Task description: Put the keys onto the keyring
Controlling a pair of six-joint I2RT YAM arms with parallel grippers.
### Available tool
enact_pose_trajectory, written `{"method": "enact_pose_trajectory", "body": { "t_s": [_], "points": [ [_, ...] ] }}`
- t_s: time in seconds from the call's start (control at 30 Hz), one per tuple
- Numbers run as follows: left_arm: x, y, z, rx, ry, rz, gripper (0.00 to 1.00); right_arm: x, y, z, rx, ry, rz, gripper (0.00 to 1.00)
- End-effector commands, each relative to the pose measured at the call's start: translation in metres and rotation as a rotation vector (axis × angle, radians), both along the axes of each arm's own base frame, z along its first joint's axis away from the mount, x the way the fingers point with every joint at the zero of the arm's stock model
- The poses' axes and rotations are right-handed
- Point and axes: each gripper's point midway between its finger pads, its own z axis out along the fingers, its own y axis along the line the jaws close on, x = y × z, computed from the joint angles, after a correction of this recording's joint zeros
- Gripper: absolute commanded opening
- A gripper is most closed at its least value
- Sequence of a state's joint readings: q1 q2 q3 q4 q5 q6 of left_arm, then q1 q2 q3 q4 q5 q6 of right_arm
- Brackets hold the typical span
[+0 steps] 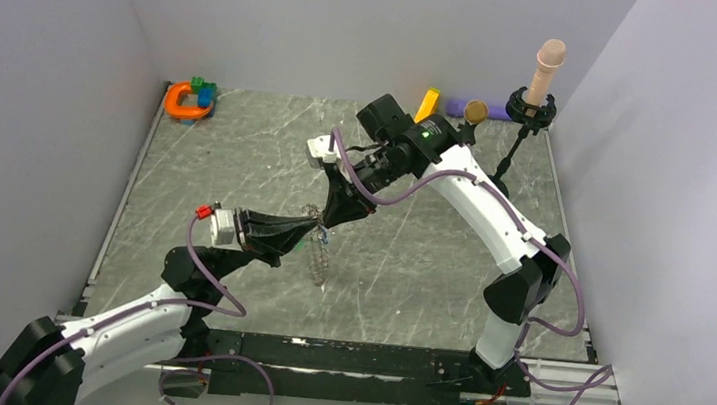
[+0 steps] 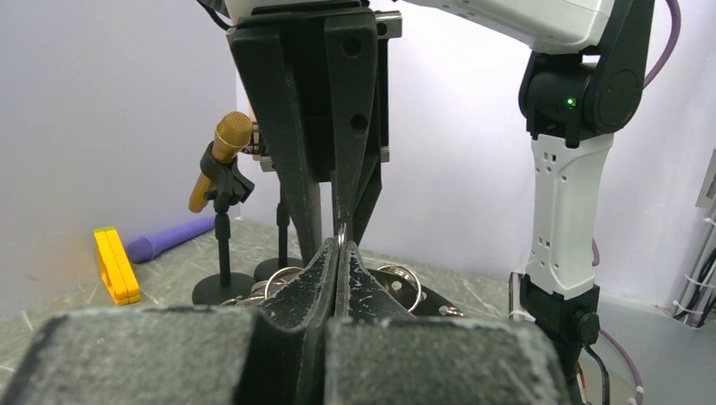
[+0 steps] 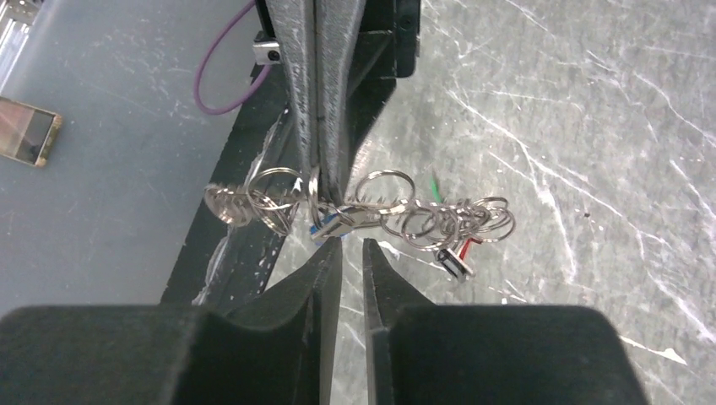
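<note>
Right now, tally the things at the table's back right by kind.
mics: 2
yellow bar: 1
purple tube: 1
Total: 4

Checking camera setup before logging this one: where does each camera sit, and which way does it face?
Top external: above and behind the bases, facing down onto the table; both arms show.
Left wrist: faces across the table, past its shut left gripper to the right gripper.
Right wrist: faces down past its own fingers onto the keyring pinched by the left gripper.
Shared: both wrist views show the two grippers meeting.
</note>
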State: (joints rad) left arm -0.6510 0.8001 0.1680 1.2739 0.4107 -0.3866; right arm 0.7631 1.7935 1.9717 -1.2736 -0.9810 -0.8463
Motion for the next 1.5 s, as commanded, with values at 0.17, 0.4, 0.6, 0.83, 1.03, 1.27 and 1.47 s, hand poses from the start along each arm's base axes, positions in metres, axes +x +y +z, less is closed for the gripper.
{"method": "enact_pose_trajectory", "body": {
  "t_s": [0.17, 0.4, 0.6, 0.83, 1.03, 1.27, 1.47],
  "points": [
    [-0.01, 0.0, -0.007, 0.164, -0.012, -0.016, 0.0, 0.009, -0.021, 0.024, 0.035, -0.114, -0.022, 0.37],
    [0.021, -0.006, -0.037, 0.413, 0.213, 0.029, 0.0, 0.023, -0.035, 0.021, 0.017, -0.116, -0.096, 0.51],
    [0.063, -0.024, -0.027, 0.428, 0.321, 0.062, 0.0, 0.073, -0.068, 0.018, -0.014, -0.137, -0.333, 0.54],
    [0.143, -0.042, -0.013, 0.366, 0.39, 0.14, 0.0, 0.082, -0.122, 0.012, -0.002, -0.136, -0.471, 0.55],
    [0.23, -0.055, -0.035, 0.288, 0.423, 0.163, 0.0, 0.065, -0.134, -0.02, 0.03, -0.079, -0.499, 0.56],
    [0.26, -0.052, -0.074, 0.276, 0.456, 0.146, 0.0, 0.042, -0.141, -0.039, 0.039, -0.04, -0.491, 0.56],
    [0.29, -0.05, -0.057, 0.305, 0.482, 0.2, 0.0, 0.04, -0.145, -0.046, 0.067, -0.004, -0.509, 0.56]
  ]
}}
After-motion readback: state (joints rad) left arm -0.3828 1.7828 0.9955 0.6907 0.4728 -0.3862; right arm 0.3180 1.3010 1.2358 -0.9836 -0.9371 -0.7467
